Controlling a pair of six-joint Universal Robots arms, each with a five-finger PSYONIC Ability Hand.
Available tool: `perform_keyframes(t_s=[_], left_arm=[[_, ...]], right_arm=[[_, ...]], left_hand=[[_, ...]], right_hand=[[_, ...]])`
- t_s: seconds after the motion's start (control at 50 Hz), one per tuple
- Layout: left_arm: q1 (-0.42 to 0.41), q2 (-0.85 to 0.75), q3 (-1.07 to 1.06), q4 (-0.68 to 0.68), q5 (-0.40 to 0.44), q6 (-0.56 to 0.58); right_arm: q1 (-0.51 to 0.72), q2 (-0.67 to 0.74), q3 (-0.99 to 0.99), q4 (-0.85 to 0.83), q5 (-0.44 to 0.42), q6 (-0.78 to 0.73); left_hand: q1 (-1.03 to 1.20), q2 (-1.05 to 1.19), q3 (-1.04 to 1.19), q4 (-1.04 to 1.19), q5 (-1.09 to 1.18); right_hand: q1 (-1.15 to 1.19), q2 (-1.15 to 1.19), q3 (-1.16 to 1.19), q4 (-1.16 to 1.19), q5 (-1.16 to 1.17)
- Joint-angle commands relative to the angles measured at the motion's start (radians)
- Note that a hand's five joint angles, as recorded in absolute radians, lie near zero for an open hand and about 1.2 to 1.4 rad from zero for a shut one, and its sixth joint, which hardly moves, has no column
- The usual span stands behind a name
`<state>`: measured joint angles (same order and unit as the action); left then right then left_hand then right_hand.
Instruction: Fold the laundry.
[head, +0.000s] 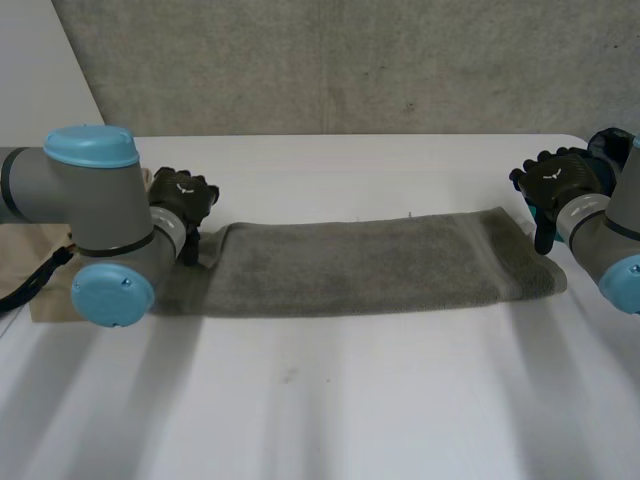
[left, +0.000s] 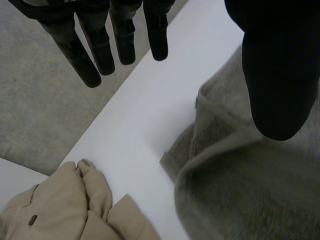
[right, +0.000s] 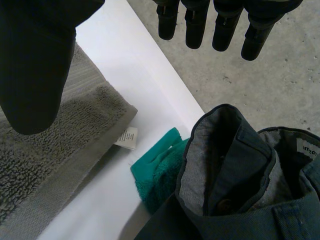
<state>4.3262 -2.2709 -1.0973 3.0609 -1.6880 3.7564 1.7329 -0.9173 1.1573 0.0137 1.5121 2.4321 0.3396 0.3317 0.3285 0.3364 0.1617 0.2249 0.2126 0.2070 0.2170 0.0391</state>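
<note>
1. One grey towel (head: 370, 265) is being shown across the frame's middle, lying as a long strip on the white table (head: 320, 400).
2. At its left end the left hand (head: 183, 196) is being held spread, fingers straight, gripping nothing.
3. The right hand (head: 555, 178) is being held likewise at the right end.
4. One beige garment (left: 60, 205), one teal cloth (right: 157, 172) and one dark garment (right: 240, 185) are being shown beyond the ends.

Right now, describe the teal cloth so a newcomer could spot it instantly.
On the white table, follow the long grey towel to its end by the right hand, where a white label pokes from under the corner. Just past that corner lies a small teal cloth, against a dark grey garment. It is the only bright-coloured piece there.
</note>
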Motion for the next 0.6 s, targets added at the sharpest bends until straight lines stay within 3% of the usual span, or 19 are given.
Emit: perform_keyframes(t_s=[0.02,0.24,0.5,0.52,0.6], left_arm=[[0.046,-0.029,-0.009,0.012,0.037,0.1],[0.099,-0.105,0.014,0.027,0.205,0.108],[0.119,-0.208,0.114,0.053,0.206,0.071],[0.121,-0.211,0.119,0.053,0.206,0.072],[0.121,-0.214,0.126,0.062,0.208,0.066]], right_arm=[[0.005,-0.014,0.025,-0.004,-0.003,0.001],[0.013,-0.008,0.038,-0.014,-0.001,-0.007],[0.01,-0.005,0.051,-0.017,-0.003,-0.007],[0.008,-0.005,0.053,-0.017,-0.003,-0.007],[0.005,-0.008,0.056,-0.018,-0.003,-0.007]], left_hand=[[0.199,0.207,0.21,0.203,0.203],[0.241,0.249,0.252,0.244,0.244],[0.299,0.307,0.31,0.303,0.303],[0.337,0.345,0.348,0.341,0.341],[1.029,1.037,1.04,1.032,1.032]], right_hand=[[-0.05,-0.038,-0.032,-0.042,-0.039],[-0.05,-0.038,-0.032,-0.042,-0.039],[-0.05,-0.038,-0.032,-0.042,-0.039],[-0.05,-0.038,-0.032,-0.042,-0.039],[-0.05,-0.038,-0.032,-0.042,-0.039]])
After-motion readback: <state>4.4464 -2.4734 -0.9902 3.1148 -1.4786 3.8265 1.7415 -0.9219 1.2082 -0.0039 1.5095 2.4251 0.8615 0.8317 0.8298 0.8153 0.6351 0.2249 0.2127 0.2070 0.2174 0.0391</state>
